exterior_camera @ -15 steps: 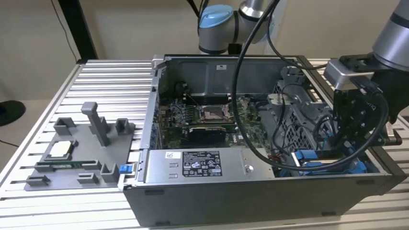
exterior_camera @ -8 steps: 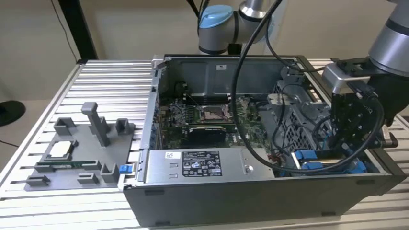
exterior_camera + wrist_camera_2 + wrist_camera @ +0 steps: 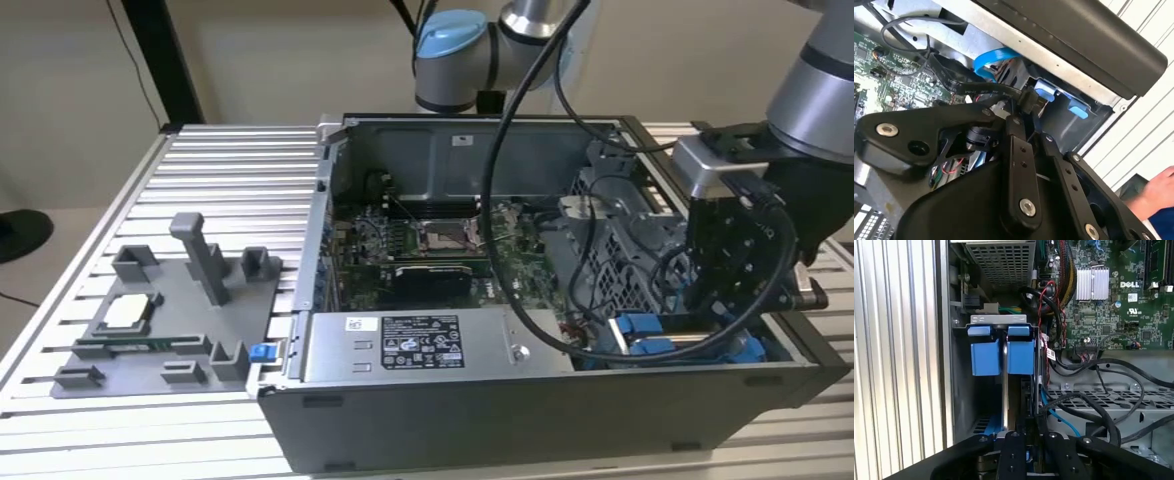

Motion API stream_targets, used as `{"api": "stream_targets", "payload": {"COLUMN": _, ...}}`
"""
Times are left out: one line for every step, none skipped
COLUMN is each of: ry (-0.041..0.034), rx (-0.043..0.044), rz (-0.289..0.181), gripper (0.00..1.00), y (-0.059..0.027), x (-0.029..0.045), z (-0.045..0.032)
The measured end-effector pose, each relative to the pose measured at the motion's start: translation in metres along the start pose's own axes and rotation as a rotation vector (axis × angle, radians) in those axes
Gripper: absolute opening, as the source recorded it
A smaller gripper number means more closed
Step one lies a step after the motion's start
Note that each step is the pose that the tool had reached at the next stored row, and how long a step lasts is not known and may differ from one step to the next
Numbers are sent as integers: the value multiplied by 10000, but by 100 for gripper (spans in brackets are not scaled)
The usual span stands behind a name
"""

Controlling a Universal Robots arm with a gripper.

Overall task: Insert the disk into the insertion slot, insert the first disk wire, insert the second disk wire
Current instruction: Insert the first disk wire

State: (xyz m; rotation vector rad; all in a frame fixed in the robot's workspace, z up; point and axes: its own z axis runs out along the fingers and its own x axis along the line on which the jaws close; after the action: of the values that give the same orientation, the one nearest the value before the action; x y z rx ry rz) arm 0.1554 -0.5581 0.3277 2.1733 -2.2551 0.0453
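My gripper [image 3: 711,318] reaches down into the insertion slot [image 3: 627,345], the grey drive bay at the case's front corner on the exterior view's right. In the second wrist view the fingertips [image 3: 1015,119] are closed on a black disk wire connector [image 3: 1031,98] whose cable runs off toward the motherboard. The disk's blue carrier tabs [image 3: 1020,354] sit in the insertion slot [image 3: 961,390], with a thin silver edge [image 3: 1005,390] between them; the disk's face is hidden. In the first wrist view my gripper [image 3: 1026,432] hangs just off the tabs. A blue flat cable [image 3: 993,61] loops nearby.
The open computer case [image 3: 534,430] holds a motherboard [image 3: 427,250], a labelled grey power-supply box [image 3: 414,345] and loose black cables [image 3: 1094,405]. A grey fixture tray [image 3: 167,320] stands at the exterior view's left. A person's hand [image 3: 1160,187] is outside the case.
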Motion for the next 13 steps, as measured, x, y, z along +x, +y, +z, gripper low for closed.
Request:
{"api": "stream_targets", "payload": {"ry": -11, "rx": 0, "rz": 2, "gripper": 0, "y": 0, "x": 3, "z": -18}}
{"api": "stream_targets", "payload": {"ry": 5, "rx": 1, "rz": 1, "gripper": 0, "y": -1, "x": 5, "z": -70}}
{"api": "stream_targets", "payload": {"ry": 26, "rx": 2, "rz": -1, "gripper": 0, "y": -2, "x": 5, "z": -126}}
{"api": "stream_targets", "payload": {"ry": 20, "rx": 2, "rz": 0, "gripper": 0, "y": -3, "x": 7, "z": -170}}
{"api": "stream_targets", "payload": {"ry": 18, "rx": 2, "rz": 0, "gripper": 0, "y": -3, "x": 8, "z": -214}}
{"api": "stream_targets", "payload": {"ry": 24, "rx": 2, "rz": 0, "gripper": 0, "y": -4, "x": 9, "z": -262}}
{"api": "stream_targets", "payload": {"ry": 21, "rx": 2, "rz": 0, "gripper": 0, "y": -5, "x": 10, "z": -305}}
{"api": "stream_targets", "payload": {"ry": 25, "rx": 2, "rz": -1, "gripper": 0, "y": -6, "x": 11, "z": -350}}
{"api": "stream_targets", "payload": {"ry": 23, "rx": 2, "rz": -1, "gripper": 0, "y": -6, "x": 12, "z": -372}}
{"api": "stream_targets", "payload": {"ry": 22, "rx": 2, "rz": -3, "gripper": 0, "y": -12, "x": 12, "z": -384}}
{"api": "stream_targets", "payload": {"ry": 23, "rx": 2, "rz": -4, "gripper": 0, "y": -22, "x": 11, "z": -390}}
{"api": "stream_targets", "payload": {"ry": 23, "rx": -1, "rz": -2, "gripper": 0, "y": -42, "x": 11, "z": -390}}
{"api": "stream_targets", "payload": {"ry": 25, "rx": -7, "rz": -2, "gripper": 0, "y": -74, "x": 9, "z": -391}}
